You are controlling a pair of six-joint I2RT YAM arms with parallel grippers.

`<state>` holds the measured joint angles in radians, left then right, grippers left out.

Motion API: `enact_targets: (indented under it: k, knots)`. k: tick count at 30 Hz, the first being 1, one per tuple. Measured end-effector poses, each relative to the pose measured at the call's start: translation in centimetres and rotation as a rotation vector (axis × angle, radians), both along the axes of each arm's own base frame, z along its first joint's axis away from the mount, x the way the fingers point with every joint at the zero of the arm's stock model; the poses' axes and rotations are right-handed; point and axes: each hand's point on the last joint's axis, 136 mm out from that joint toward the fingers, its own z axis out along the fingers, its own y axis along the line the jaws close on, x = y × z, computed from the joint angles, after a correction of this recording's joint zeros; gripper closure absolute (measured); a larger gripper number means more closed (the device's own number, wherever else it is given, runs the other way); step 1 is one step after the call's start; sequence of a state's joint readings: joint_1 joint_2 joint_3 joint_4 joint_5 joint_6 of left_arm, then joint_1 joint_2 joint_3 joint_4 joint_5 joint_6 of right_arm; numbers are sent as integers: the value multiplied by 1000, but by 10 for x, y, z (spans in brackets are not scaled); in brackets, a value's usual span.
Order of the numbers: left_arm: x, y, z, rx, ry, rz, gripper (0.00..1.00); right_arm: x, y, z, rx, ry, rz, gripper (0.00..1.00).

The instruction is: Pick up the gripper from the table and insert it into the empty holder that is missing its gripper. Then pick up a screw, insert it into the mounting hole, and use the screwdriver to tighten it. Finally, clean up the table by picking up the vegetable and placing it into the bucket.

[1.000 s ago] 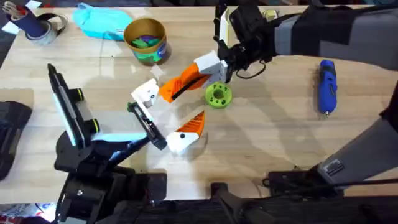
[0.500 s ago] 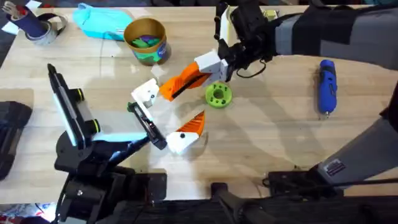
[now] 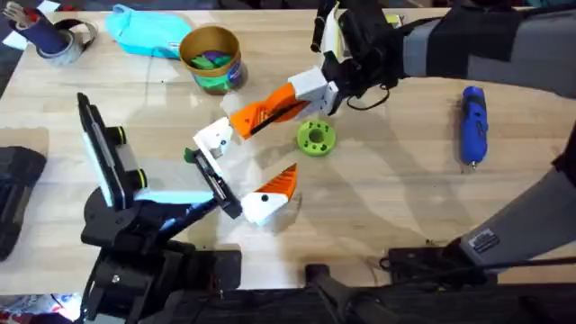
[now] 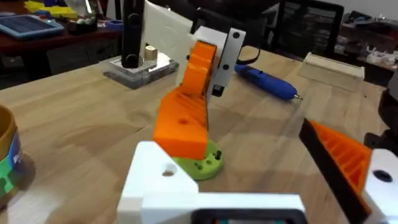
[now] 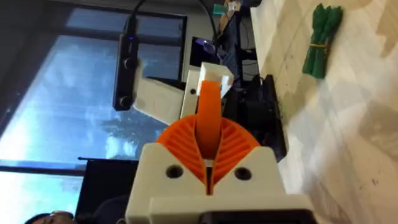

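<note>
Orange ribbed gripper [image 3: 270, 112] is clamped in the right gripper [image 3: 331, 88], jaws closed on it. Long axis slants from there down toward the holder [image 3: 214, 139], tip just short of it (contact unclear). Right arm owns this move. Green disc [image 3: 316, 137] sits just under the path; twin finger [image 3: 268, 193] nearer the bases. Left gripper [image 3: 112, 166] stands open, empty.

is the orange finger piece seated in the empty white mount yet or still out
Out. The right gripper holds the orange ribbed finger slanted above the table, its tip near the bare white mount, not inserted.
</note>
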<state>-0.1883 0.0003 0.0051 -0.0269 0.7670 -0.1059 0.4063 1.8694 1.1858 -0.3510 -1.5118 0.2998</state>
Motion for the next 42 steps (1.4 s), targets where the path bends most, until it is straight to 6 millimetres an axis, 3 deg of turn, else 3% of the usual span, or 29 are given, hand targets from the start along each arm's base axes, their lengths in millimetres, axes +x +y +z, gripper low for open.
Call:
enact_targets:
  k: [18,42]
  knots:
    - [8,7,-4,-7,30,58,8,-9,14,-15,-52,8,26,992]
    - [9,7,4,-2,-20,62,8,-9,28,1,9,-13,74,992]
